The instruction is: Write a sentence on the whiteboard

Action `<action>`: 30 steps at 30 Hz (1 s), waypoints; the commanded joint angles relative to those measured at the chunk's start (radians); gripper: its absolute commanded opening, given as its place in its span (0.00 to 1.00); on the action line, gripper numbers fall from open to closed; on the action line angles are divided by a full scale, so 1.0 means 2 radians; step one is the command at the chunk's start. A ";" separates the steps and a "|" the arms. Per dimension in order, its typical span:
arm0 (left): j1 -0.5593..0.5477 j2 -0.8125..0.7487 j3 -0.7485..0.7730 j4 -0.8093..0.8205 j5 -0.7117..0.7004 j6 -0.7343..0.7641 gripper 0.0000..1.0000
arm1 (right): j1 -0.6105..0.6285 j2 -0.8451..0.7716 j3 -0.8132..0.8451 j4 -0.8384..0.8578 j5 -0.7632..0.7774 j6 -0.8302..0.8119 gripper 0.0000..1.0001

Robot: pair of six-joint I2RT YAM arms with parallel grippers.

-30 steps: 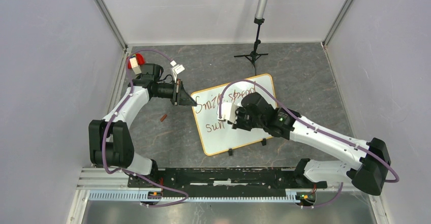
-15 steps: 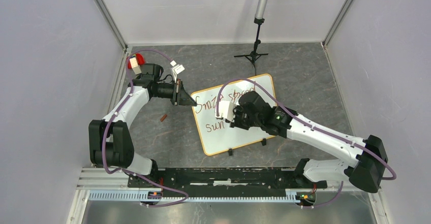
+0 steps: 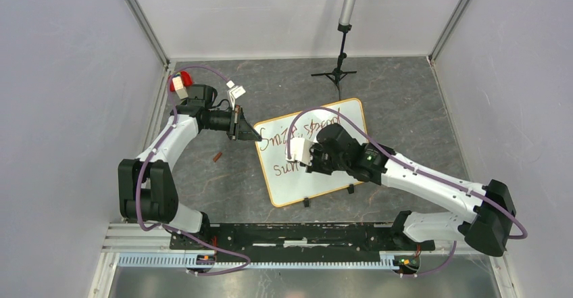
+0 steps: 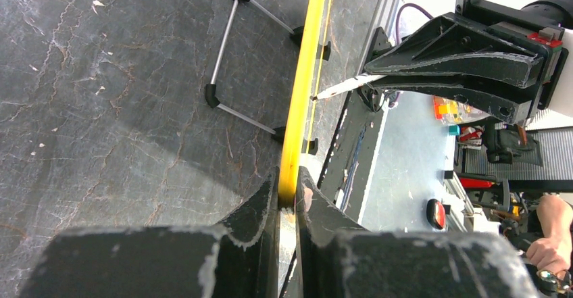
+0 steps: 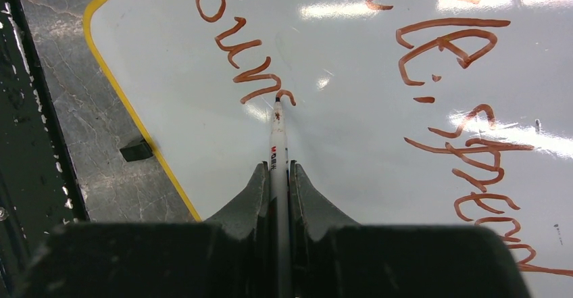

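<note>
- My left hand (image 4: 287, 184) is pinched shut on the yellow frame edge of the whiteboard (image 3: 307, 184), which stands propped up askew on the dark surface (image 3: 405, 95) between the arms.
- My right hand (image 5: 278, 171) is clamped narrow around a marker (image 5: 277, 139), with its tip touching the board.
- The sentence (image 3: 278, 136) reads "Smile, spread" above "sun", plus a partial letter at the tip.

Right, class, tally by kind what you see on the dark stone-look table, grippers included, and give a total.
White rectangular whiteboard, yellow-framed: 1
White-barrelled marker pen: 1
Small black clips on the board's near edge: 2
Black two-finger grippers: 2, the left gripper and the right gripper
Black tripod stand: 1
Small reddish-brown piece: 1
Total: 8
</note>
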 commanded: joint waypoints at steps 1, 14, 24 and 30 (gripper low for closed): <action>-0.004 0.003 0.007 0.019 -0.020 0.004 0.02 | 0.000 -0.014 -0.012 -0.013 0.021 -0.012 0.00; -0.007 0.006 0.012 0.019 -0.020 0.001 0.02 | 0.004 0.000 -0.002 -0.013 -0.028 -0.007 0.00; -0.006 0.001 0.009 0.019 -0.022 0.002 0.03 | 0.005 -0.014 0.030 -0.006 -0.029 -0.003 0.00; -0.007 0.002 0.011 0.019 -0.019 0.000 0.02 | -0.014 -0.025 0.030 0.000 -0.009 0.010 0.00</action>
